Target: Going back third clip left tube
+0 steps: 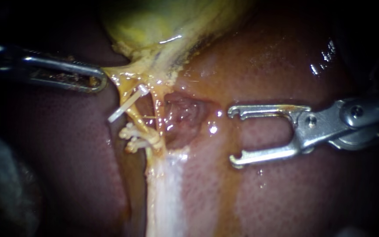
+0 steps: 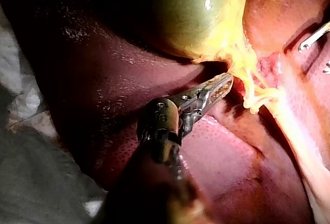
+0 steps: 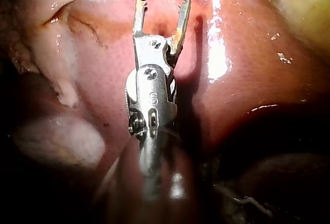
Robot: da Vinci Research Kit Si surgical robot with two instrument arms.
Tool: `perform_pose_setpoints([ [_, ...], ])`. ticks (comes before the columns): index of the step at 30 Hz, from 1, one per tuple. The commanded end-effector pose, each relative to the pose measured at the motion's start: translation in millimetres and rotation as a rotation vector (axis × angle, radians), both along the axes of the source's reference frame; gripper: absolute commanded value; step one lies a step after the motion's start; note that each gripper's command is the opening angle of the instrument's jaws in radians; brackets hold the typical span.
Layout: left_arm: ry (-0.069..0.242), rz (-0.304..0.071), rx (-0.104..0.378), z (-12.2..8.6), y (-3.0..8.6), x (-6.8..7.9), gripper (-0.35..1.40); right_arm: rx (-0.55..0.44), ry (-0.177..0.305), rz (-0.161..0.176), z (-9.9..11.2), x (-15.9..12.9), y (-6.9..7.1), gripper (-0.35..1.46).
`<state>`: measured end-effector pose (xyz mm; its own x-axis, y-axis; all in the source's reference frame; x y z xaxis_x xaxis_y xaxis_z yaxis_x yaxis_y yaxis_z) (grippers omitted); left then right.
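The left tube (image 1: 133, 115) runs down from the yellow gallbladder (image 1: 154, 26) and carries a white clip (image 1: 127, 104) set across it. Two cream clips (image 1: 133, 137) sit lower on it. My left instrument (image 1: 101, 81) is shut on the yellow tissue at the gallbladder's neck, holding it toward the left. In the left wrist view the same jaws (image 2: 226, 83) grip that tissue under the gallbladder (image 2: 196, 12). My right instrument (image 1: 234, 136) stands to the right of the tubes over the liver (image 1: 286, 61), its hooked jaws wide open and empty. The right wrist view shows them (image 3: 161, 3) open too.
A raw reddish pit (image 1: 183, 114) lies in the liver bed between the tubes and my right instrument. A pale band of tissue (image 1: 167, 193) runs down from the clips. White gauze (image 2: 20, 100) lies beside the liver behind my left instrument.
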<state>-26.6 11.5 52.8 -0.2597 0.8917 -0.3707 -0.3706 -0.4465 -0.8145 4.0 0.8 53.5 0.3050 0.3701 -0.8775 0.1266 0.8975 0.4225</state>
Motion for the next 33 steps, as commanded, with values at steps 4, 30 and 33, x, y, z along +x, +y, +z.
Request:
perform_pose_setpoints([
  [4,0.005,-0.005,-0.005,0.8,-0.1,-0.9,-0.35,-0.010,-0.021,-0.015,-0.2,-0.3,0.1,0.50],
  [30,-0.009,0.006,-0.001,3.1,-0.8,-5.1,-0.35,-0.008,-0.018,-0.018,-0.5,-1.1,0.3,0.49],
  [33,-0.009,0.007,-0.001,3.1,-0.8,-5.1,-0.35,-0.008,-0.018,-0.018,-0.6,-1.1,0.2,0.49],
])
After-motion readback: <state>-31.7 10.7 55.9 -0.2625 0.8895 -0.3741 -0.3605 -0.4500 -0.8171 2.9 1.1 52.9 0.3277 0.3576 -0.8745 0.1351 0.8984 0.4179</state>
